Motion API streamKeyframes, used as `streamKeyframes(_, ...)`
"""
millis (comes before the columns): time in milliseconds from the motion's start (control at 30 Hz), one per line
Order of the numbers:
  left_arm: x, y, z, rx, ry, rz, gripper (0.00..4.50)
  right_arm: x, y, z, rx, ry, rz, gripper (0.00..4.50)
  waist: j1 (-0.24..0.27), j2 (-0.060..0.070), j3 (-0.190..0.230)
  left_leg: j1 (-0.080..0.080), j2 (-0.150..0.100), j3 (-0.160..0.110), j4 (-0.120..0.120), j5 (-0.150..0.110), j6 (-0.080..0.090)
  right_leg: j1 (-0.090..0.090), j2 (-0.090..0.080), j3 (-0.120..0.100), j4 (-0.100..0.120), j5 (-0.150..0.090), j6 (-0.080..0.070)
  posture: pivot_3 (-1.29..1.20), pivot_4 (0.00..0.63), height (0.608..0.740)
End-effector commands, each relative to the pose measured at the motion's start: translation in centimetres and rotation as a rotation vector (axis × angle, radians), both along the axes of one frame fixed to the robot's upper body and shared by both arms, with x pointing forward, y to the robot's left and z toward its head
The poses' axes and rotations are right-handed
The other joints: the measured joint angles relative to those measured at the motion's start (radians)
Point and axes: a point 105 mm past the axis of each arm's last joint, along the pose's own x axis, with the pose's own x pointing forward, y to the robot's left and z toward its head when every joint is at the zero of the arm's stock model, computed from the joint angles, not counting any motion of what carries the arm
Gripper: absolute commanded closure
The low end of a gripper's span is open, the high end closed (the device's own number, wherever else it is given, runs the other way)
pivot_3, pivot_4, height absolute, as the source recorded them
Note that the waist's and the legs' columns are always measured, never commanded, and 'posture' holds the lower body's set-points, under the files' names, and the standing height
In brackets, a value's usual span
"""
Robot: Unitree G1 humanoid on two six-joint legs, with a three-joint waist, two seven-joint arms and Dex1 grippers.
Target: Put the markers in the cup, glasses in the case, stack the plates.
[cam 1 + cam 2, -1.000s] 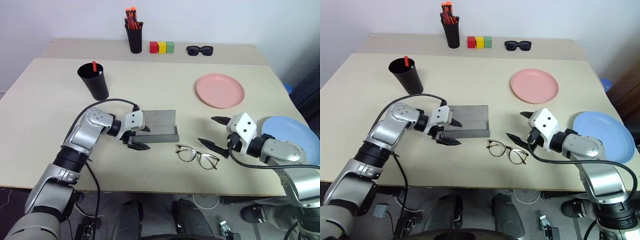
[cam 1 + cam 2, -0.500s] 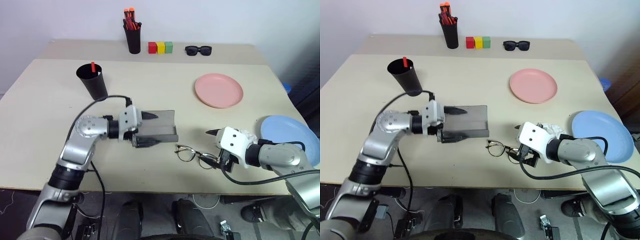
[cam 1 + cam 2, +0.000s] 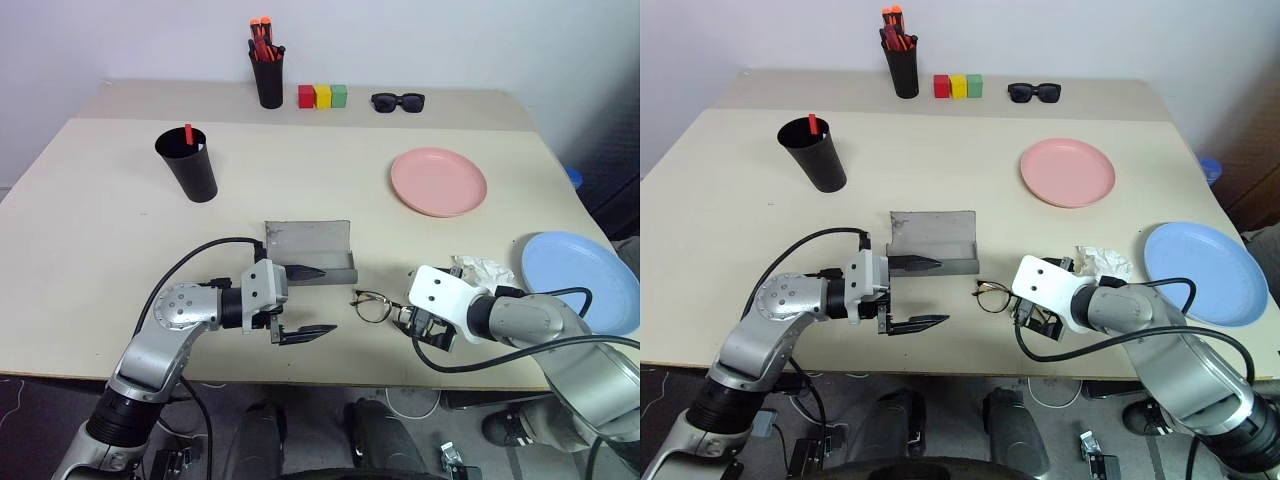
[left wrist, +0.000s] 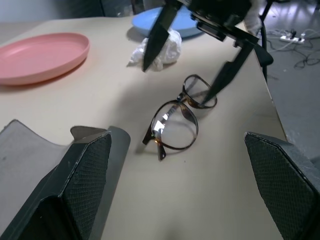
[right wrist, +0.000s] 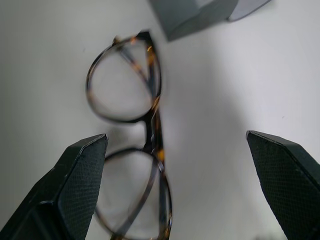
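Holds the left gripper (image 3: pixel 325 300) spread wide and empty at lower centre-left of the head view, pointing toward frame right along the front of the case (image 3: pixel 308 250); probably stands clear there so the open tray stays reachable.

Finds the cup (image 3: pixel 190 165) well apart, up in the upper left, upright, with one red marker (image 3: pixel 188 132) cap poking over its rim; cannot tell whether the second pen is inside.

Sees the case at centre, lid folded back, hollow facing up and empty, ready to receive.

Places the glasses (image 3: pixel 380 308) just right of the case's near right corner, flat on the table (image 3: pixel 100 200), close to its front edge, so little margin there for a sliding push.

Sets the right gripper (image 5: pixel 176 136) directly over the spectacles, fingers parted to either side of the frame and pinching nothing yet; judged as lining up for a pickup across the bridge.

Notes a crumpled white tissue (image 3: pixel 480 270) just behind that wrist, near enough to get brushed.

Leaves the pink plate (image 3: pixel 438 180) in the upper right and the blue plate (image 3: pixel 580 280) at the far right edge, apart, unstacked, with bare tabletop between them for a later carry.
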Motion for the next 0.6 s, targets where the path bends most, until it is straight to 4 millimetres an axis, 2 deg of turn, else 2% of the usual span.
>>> streamKeyframes(33, -0.2, 0.0, 0.9, -0.01, -0.044, -0.013, 0.16, 0.2, 0.3, 0.6, 0.012, -0.022, -0.015, 0.0, 0.001, 0.0, 0.0, 0.0, 0.0, 0.0, 0.0, 0.0, 0.0, 0.0, 0.0, 0.0, 0.0, 0.0, 0.0, 0.0, 0.15, 0.725)
streamKeyframes(200, 0.2, 0.3, 1.1, -0.001, -0.06, 0.005, 0.16, 0.3, 0.5, 0.0, 0.02, -0.007, -0.038, 0.0, 0.0, 0.0, 0.0, 0.0, 0.0, 0.0, 0.0, 0.0, 0.0, 0.0, 0.0, 0.0, 0.0, 0.0, 0.0, 0.0, 0.15, 0.725)
streamKeyframes(233, 0.3, 0.4, 1.2, 0.002, -0.062, 0.011, 0.13, 0.4, 0.5, -0.1, 0.017, -0.006, -0.043, 0.25, 0.0, 0.0, 0.0, 0.0, 0.0, 0.0, 0.0, 0.0, 0.0, 0.0, 0.0, 0.0, 0.0, 0.0, 0.0, 0.0, 0.15, 0.725)
streamKeyframes(300, 0.5, 0.6, 1.3, 0.009, -0.07, 0.022, 0.12, 0.3, 0.4, -0.3, 0.011, -0.001, -0.047, 0.81, 0.0, 0.0, 0.0, 0.0, 0.0, 0.0, 0.0, 0.0, 0.0, 0.0, 0.0, 0.0, 0.0, 0.0, 0.0, 0.0, 0.15, 0.725)
streamKeyframes(533, 1.0, 1.1, 1.3, 0.023, -0.079, 0.043, 0.12, 0.1, 0.6, -0.5, 0.003, 0.005, -0.035, 4.43, -0.001, 0.0, 0.0, 0.0, 0.0, 0.0, 0.0, 0.0, 0.0, 0.0, 0.0, 0.0, 0.0, 0.0, 0.0, 0.0, 0.15, 0.725)
streamKeyframes(600, 1.1, 1.2, 1.2, 0.024, -0.078, 0.046, 0.12, 0.1, 0.6, -0.6, 0.001, 0.005, -0.033, 4.48, -0.001, 0.0, 0.0, 0.0, 0.0, 0.0, 0.0, 0.0, 0.0, 0.0, 0.0, 0.0, 0.0, 0.0, 0.0, 0.0, 0.15, 0.725)
